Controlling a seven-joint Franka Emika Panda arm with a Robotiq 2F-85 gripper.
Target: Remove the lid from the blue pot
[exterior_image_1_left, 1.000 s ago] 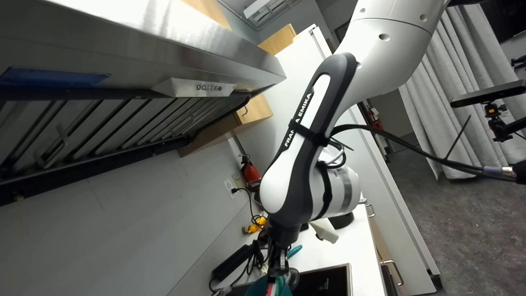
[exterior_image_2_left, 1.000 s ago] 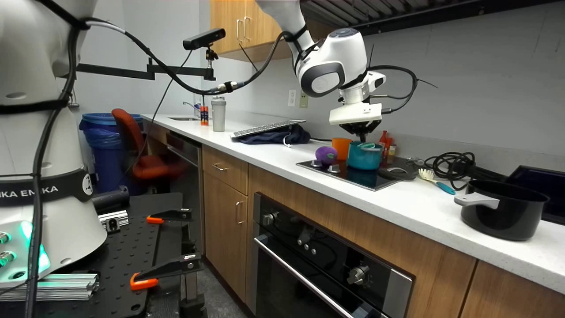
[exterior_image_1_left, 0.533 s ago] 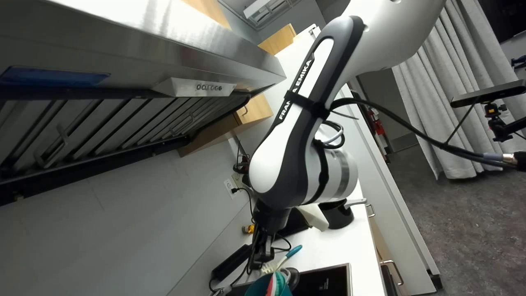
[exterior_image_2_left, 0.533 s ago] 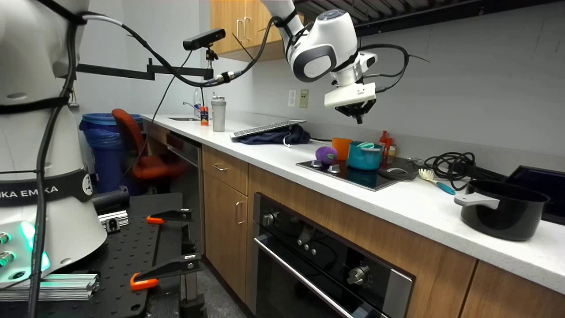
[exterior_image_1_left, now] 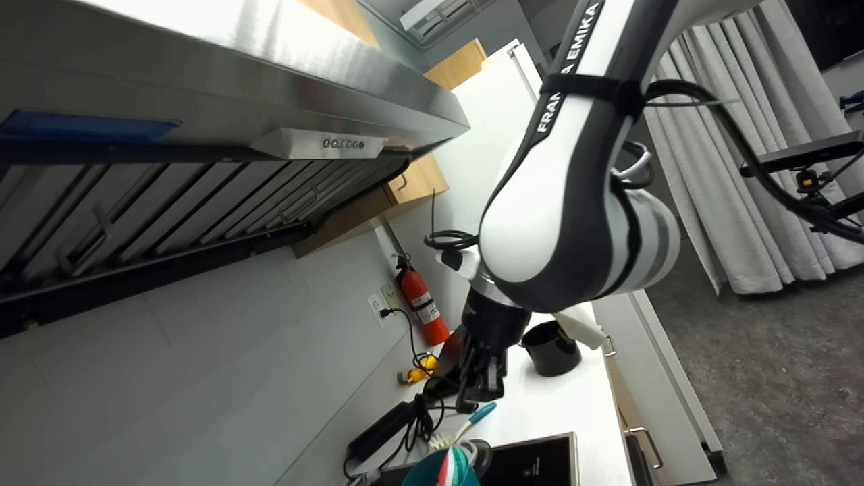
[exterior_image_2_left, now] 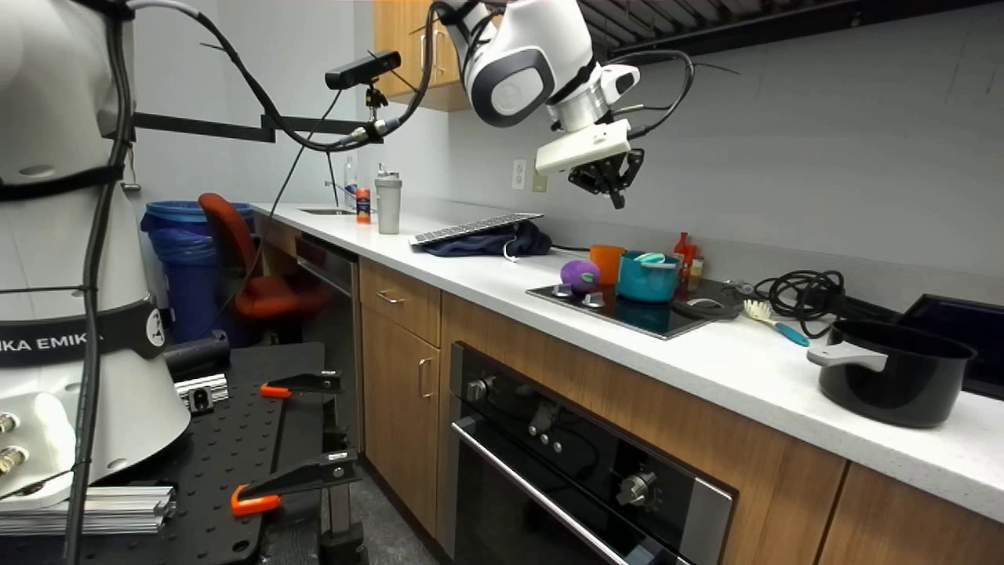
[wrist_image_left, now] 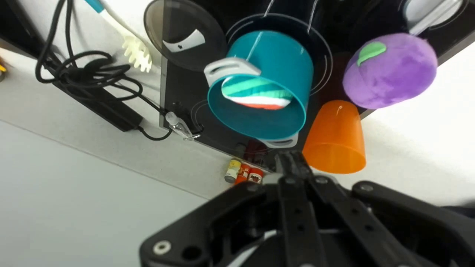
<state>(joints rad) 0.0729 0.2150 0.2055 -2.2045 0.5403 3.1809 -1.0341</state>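
The blue pot (wrist_image_left: 274, 52), teal with pale grey handles, stands upright and uncovered on the cooktop; it shows in both exterior views (exterior_image_2_left: 646, 281) (exterior_image_1_left: 424, 471). A striped green, white and red soft thing (wrist_image_left: 256, 92) lies inside it. A round see-through lid (wrist_image_left: 185, 35) lies flat on the cooktop beside the pot, and is partly visible in an exterior view (exterior_image_2_left: 708, 307). My gripper (wrist_image_left: 293, 161) has its fingers together with nothing between them. It hangs in the air well above the pot in an exterior view (exterior_image_2_left: 616, 201).
An orange cup (wrist_image_left: 336, 139) and a purple plush (wrist_image_left: 391, 70) stand close by the pot. Small bottles (wrist_image_left: 243, 172) are at the wall. A spaghetti server (wrist_image_left: 128, 40), coiled cables (wrist_image_left: 89, 74) and a black pot (exterior_image_2_left: 894, 373) are on the counter. A range hood (exterior_image_1_left: 202, 81) hangs above.
My gripper has risen from the pot's opening to high above it and moved back towards the robot base. The pot, the striped thing and the lid have stayed where they were.
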